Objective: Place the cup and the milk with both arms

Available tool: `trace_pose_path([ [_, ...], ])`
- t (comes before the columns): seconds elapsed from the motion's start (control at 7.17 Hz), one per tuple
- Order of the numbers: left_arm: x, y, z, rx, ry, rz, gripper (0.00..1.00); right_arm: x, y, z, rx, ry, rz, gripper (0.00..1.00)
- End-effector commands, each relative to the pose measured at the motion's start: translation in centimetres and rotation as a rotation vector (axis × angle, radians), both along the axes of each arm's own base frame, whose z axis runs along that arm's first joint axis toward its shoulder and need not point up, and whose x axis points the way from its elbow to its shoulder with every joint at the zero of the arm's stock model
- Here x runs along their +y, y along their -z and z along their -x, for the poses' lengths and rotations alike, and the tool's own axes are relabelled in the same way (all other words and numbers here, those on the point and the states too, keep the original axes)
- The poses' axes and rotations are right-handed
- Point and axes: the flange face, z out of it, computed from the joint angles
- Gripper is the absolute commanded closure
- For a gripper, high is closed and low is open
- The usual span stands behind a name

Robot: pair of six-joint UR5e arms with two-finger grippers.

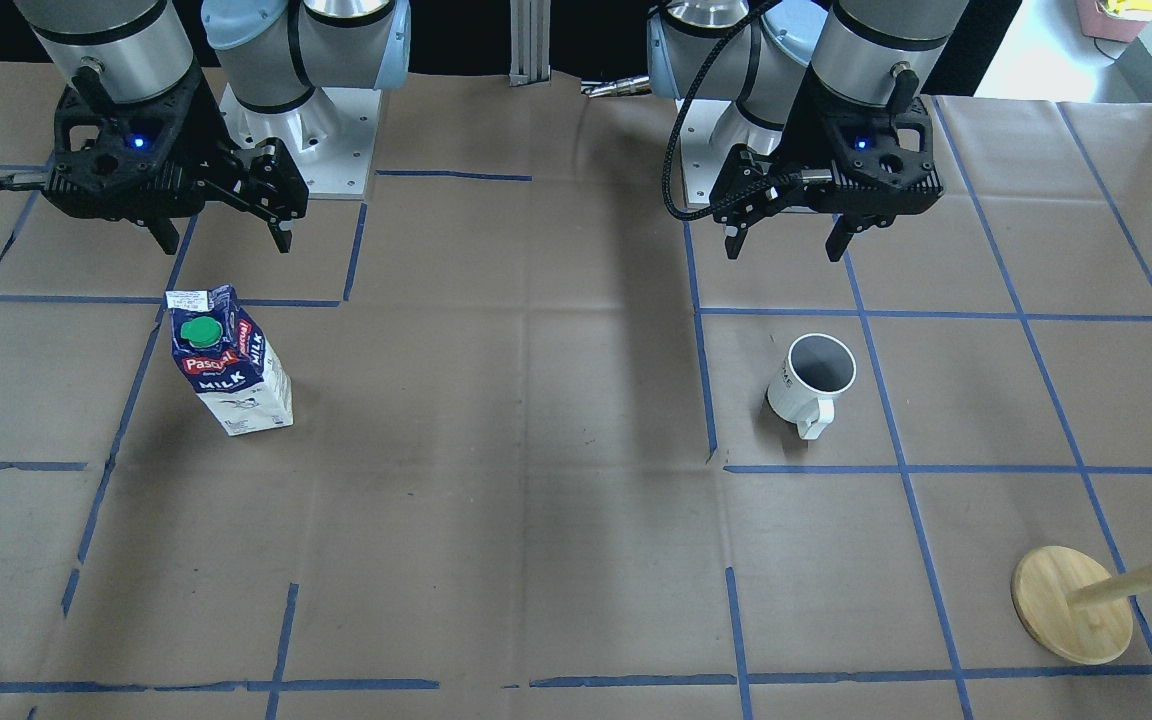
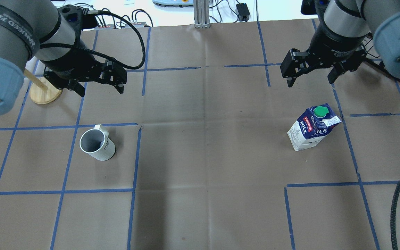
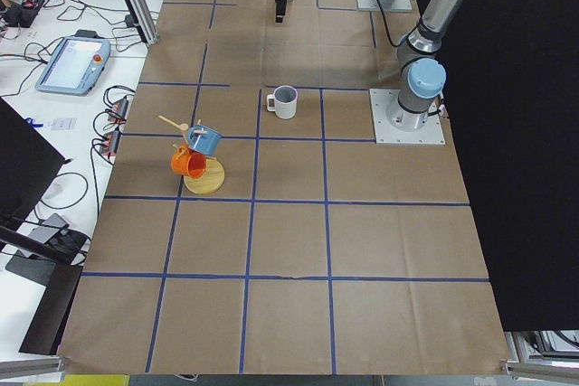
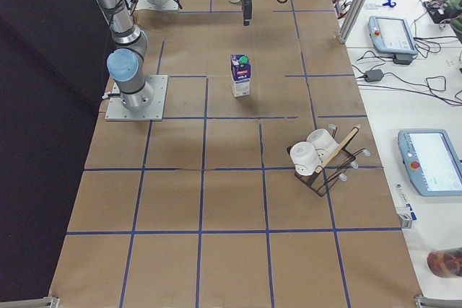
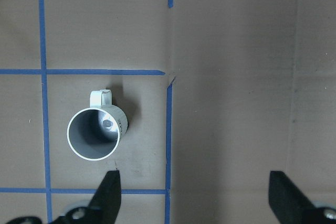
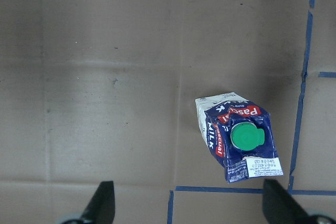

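Cup [image 2: 97, 146] glossy ceramic, cylindrical | milk [image 2: 313, 127] gabled carton | left tool [image 2: 101, 91] spread | right tool [image 2: 311, 83] spread

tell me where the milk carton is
Overhead view: the milk carton stands upright on the right side, near the open right gripper, far from the mug.

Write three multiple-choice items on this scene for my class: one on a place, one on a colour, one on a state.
1. The cup and the milk stand: A touching; B stacked; C far apart.
2. The milk's cap is: A red; B green; C white.
3. The left hand is: A open and empty; B shut on the cup; C shut on the milk.

Answers:
1 C: bare table lies between them.
2 B: the right wrist view shows it green.
3 A: its fingers are spread, holding nothing.
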Motion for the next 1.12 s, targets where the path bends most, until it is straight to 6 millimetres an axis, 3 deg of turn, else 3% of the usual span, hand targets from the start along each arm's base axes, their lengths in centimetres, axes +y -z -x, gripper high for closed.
trace_pose_path([
  [0.0,0.48,0.19,0.03,-0.003,0.003,-0.002,0.0,-0.05,0.07,0.0,0.0,0.0,-0.002,0.0],
  [0.98,0.67,0.13,0.03,-0.004,0.009,0.0,0.0,-0.04,0.15,-0.01,-0.001,0.0,-0.003,0.0],
])
